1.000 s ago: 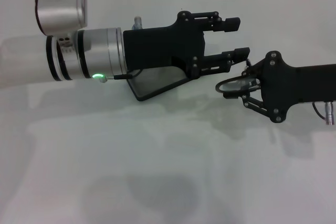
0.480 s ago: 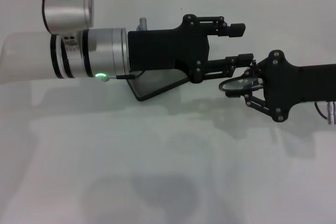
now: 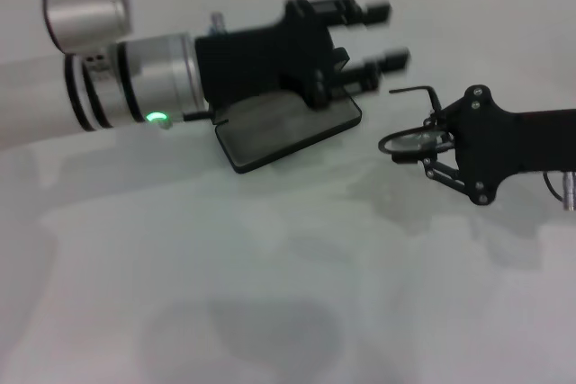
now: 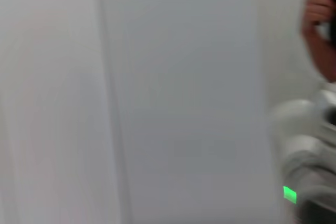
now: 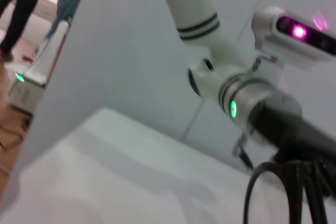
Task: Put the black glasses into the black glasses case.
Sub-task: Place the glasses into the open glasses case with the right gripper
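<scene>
Reaching in from the left edge of the worktop, the left arm shows a brushed silver wrist cuff with a green light and ends in the chunky matte-black left end effector, its two fingers spread wide with nothing between them. It hangs over the far part of the black glasses case — a flat rounded-rectangle shell, dark and smooth, lying on the pale, faintly glossy worktop towards its far edge, tilted so one long side runs diagonally; I cannot tell whether it lies open.

Just to the right of the case, and apart from it, are the black glasses: thin wire frame, an oval clear lens, one slim temple arm bent upward and back. They are gripped at the frame by the right end effector, whose angular black linkage fingers close narrowly on the wire, holding the glasses above the worktop. The right arm runs off towards the right edge.

In the right wrist view the curved black rim of the glasses shows close up — with the left arm's white and silver segments beyond.
</scene>
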Tool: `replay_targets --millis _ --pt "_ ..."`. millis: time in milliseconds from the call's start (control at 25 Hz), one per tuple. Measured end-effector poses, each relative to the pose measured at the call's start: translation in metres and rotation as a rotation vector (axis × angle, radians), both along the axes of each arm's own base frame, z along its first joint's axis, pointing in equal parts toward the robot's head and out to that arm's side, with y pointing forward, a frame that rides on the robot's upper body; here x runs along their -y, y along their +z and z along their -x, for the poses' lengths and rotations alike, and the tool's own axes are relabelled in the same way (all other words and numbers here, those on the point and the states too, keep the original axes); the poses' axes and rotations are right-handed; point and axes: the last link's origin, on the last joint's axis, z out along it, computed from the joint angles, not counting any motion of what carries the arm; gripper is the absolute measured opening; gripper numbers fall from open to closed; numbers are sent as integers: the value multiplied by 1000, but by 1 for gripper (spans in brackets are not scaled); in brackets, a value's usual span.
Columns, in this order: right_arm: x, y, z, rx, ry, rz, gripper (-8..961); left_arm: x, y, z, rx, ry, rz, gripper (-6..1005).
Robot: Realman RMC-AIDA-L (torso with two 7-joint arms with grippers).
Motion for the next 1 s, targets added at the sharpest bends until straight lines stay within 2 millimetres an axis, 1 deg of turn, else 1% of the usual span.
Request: replay_targets --millis 40,120,240,320,440,560,680,800,1000 --pt "-4 -4 -1 34 -6 -37 40 0 0 0 0 0 0 592" --pt "-6 -9 0 62 -6 -66 40 -9 14 16 79 130 -109 592" --pt "-15 -23 3 164 2 -158 40 -17 27 31 163 264 -200 592" --pt "-21 -36 10 239 12 -216 40 -19 33 40 215 341 -243 592" --pt "-30 -57 23 327 30 -320 44 -17 37 51 244 394 -263 593" --pt "-37 -76 29 407 54 -446 56 -15 36 55 246 409 -263 593" --pt "-40 -95 35 471 89 -543 68 -14 35 55 249 415 -258 594" --pt "-39 -109 41 500 121 -573 80 -13 35 55 250 417 -254 594" --pt "-36 -117 48 497 136 -558 100 -14 34 55 246 417 -250 595"
